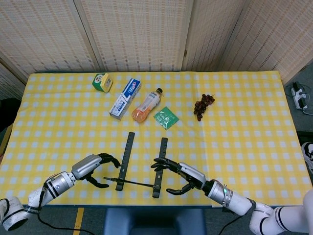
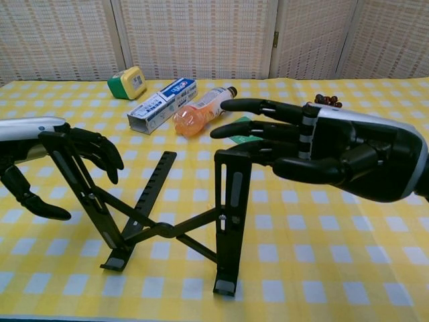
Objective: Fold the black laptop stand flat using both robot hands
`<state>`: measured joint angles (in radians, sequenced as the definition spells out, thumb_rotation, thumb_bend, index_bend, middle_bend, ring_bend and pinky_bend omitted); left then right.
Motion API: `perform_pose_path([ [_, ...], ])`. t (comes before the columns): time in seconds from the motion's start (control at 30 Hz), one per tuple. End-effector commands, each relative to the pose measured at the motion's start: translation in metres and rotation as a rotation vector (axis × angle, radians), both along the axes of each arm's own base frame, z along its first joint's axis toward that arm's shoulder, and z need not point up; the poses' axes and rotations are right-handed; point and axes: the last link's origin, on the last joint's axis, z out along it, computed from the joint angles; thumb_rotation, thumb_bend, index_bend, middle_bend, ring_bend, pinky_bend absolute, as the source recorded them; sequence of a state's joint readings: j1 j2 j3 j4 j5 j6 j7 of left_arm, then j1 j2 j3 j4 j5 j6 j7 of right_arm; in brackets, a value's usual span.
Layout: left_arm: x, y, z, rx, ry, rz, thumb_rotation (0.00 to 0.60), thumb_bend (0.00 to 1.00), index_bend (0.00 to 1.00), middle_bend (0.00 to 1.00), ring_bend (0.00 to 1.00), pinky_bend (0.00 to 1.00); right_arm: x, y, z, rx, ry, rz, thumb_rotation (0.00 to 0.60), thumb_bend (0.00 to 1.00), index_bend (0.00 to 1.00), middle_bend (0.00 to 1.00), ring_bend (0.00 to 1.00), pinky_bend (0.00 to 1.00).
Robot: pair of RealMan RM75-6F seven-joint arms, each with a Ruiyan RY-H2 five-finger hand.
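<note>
The black metal laptop stand (image 2: 167, 221) stands unfolded near the front edge of the table, its two slotted rails (image 1: 160, 166) raised on crossed struts. The right hand (image 2: 335, 151) hovers just beside and above the stand's right rail, palm turned inward, fingers (image 2: 251, 106) stretched out and spread, thumb apart below them; it holds nothing, and whether any fingertip touches the rail top cannot be told. The left hand (image 2: 47, 157) sits at the stand's left rail, fingers (image 2: 100, 151) curved and apart from the thumb (image 2: 33, 204), cupped loosely around the rail's upper end without a clear grip. In the head view both forearms reach in from the front edge, the left hand (image 1: 90, 169) left of the stand and the right hand (image 1: 183, 176) right of it.

The table wears a yellow-and-white checked cloth (image 1: 244, 122). Beyond the stand lie a blue-and-white toothpaste box (image 1: 125, 98), an orange drink bottle (image 1: 146, 105) on its side, a green sachet (image 1: 166, 117), a green-and-yellow tape measure (image 1: 102, 82) and a bunch of dark grapes (image 1: 202, 105). Woven beige folding screens (image 1: 146, 34) close the room behind.
</note>
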<state>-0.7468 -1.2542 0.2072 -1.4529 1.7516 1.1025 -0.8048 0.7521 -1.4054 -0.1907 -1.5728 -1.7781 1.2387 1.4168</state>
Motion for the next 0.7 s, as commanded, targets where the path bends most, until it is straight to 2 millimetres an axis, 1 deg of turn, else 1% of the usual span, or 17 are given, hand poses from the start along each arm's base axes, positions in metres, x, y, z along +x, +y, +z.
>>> perform_pose_path([
  [0.03, -0.004, -0.004, -0.007, 0.031, 0.041, 0.022, 0.600, 0.20, 0.35, 0.37, 0.25, 0.21, 0.003, -0.005, 0.006, -0.022, -0.004, -0.004, 0.600, 0.36, 0.12, 0.18, 0.18, 0.05],
  [0.2, -0.008, -0.008, -0.017, 0.057, 0.071, 0.033, 0.600, 0.20, 0.40, 0.37, 0.26, 0.22, 0.003, -0.010, 0.012, -0.043, -0.008, -0.027, 0.600, 0.36, 0.12, 0.18, 0.17, 0.05],
  [0.37, -0.012, -0.014, -0.027, 0.059, 0.076, 0.053, 0.600, 0.21, 0.46, 0.37, 0.27, 0.22, -0.001, -0.011, 0.011, -0.033, -0.004, -0.050, 0.600, 0.36, 0.12, 0.17, 0.17, 0.05],
  [0.5, -0.013, -0.017, -0.038, 0.063, 0.063, 0.077, 0.600, 0.23, 0.48, 0.37, 0.28, 0.22, -0.004, -0.012, 0.008, -0.025, -0.003, -0.061, 0.600, 0.36, 0.12, 0.17, 0.16, 0.05],
  [0.7, -0.017, -0.018, -0.053, 0.088, 0.060, 0.101, 0.600, 0.28, 0.49, 0.37, 0.28, 0.23, -0.007, -0.012, 0.006, -0.019, -0.001, -0.069, 0.600, 0.36, 0.12, 0.17, 0.16, 0.05],
])
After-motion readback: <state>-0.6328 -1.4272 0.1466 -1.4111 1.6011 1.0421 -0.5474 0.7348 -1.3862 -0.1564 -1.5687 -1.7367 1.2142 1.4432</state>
